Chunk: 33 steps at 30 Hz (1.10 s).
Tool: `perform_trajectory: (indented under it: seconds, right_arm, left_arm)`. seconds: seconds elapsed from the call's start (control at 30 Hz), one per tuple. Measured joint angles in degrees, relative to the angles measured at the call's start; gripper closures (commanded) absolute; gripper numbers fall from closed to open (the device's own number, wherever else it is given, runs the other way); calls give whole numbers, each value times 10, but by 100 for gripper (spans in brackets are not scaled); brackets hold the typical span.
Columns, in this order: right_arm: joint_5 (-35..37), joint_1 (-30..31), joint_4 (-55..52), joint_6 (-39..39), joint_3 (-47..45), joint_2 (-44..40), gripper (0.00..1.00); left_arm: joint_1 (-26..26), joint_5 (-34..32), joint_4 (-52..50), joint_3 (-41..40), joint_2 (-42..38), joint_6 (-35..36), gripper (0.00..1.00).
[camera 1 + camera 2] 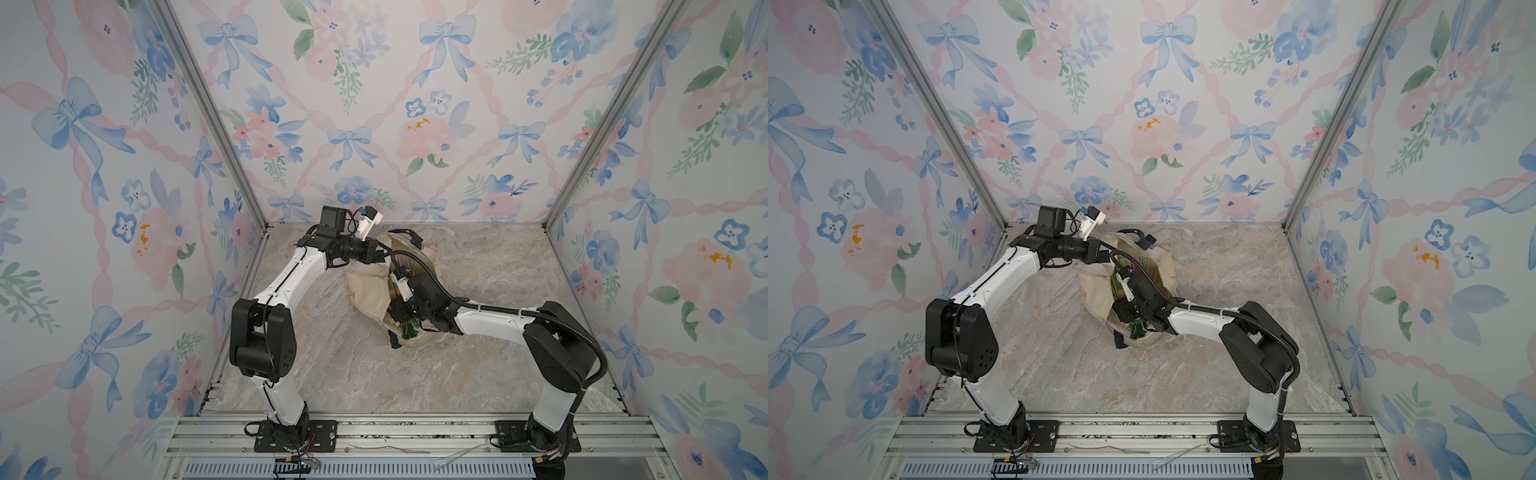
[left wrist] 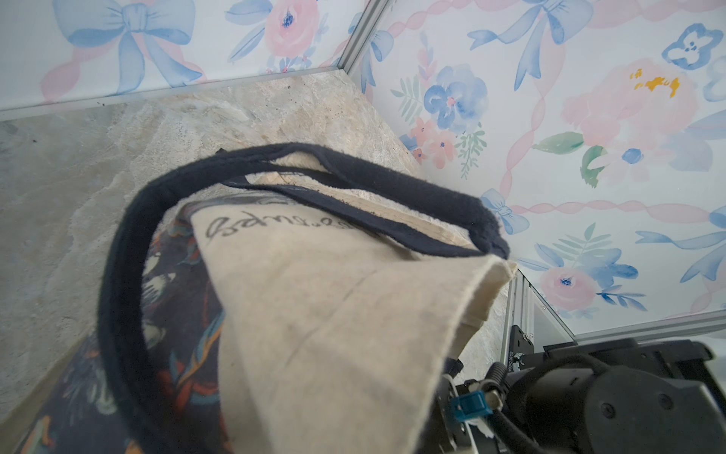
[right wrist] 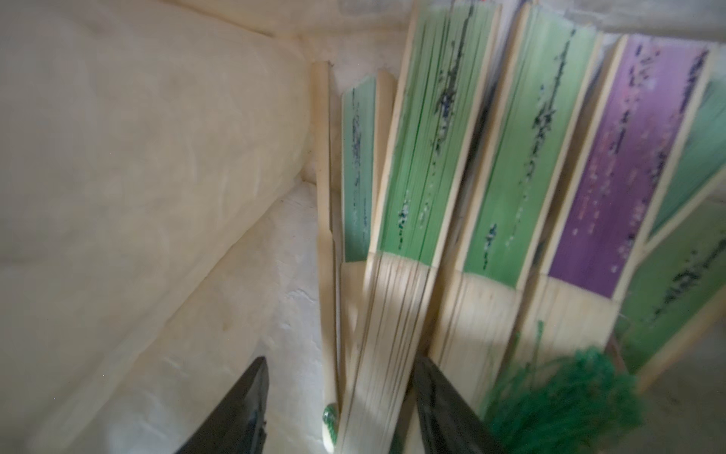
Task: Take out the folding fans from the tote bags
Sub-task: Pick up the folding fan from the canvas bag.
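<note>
Several folding fans [image 3: 522, 157], mostly green with one purple fan [image 3: 628, 157], lay side by side inside the tote bag [image 1: 365, 286], which sat mid-table [image 1: 478, 332]. Our right gripper [image 3: 340, 365] was in the bag's mouth, its jaws apart on either side of one green fan's [image 3: 393, 314] bamboo ribs, not yet pinching. Our left gripper [image 1: 380, 251] was clamped on the bag's left rim, holding the cloth up.

Left arm [image 1: 291, 274]: white link shells, black joint housings, thin black cable running along the shell. Right arm [image 1: 490, 323]: same build, plus a black corrugated hose [image 1: 511, 311] tied on with white ties. Black base plates [image 1: 324, 434] with silver screws, at 7 and 5 o'clock in both top views. White wrist camera [image 1: 371, 220] with a blue plug [image 1: 365, 210]. Right gripper [image 3: 338, 416]: black tapered fingers [image 3: 239, 408].
</note>
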Motion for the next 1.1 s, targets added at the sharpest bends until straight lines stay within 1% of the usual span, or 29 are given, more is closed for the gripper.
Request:
perform_trajectory:
  seconds: [0.33, 1.0, 1.1]
  right_arm:
    - [33, -10, -38, 1, 28, 21, 42]
    - [31, -9, -44, 15, 42, 25, 43]
    - [28, -9, -44, 19, 47, 25, 45]
  left_arm:
    - [0, 0, 0, 0, 0, -3, 100]
    - [0, 0, -9, 1, 0, -8, 100]
    - [0, 0, -10, 1, 0, -8, 100]
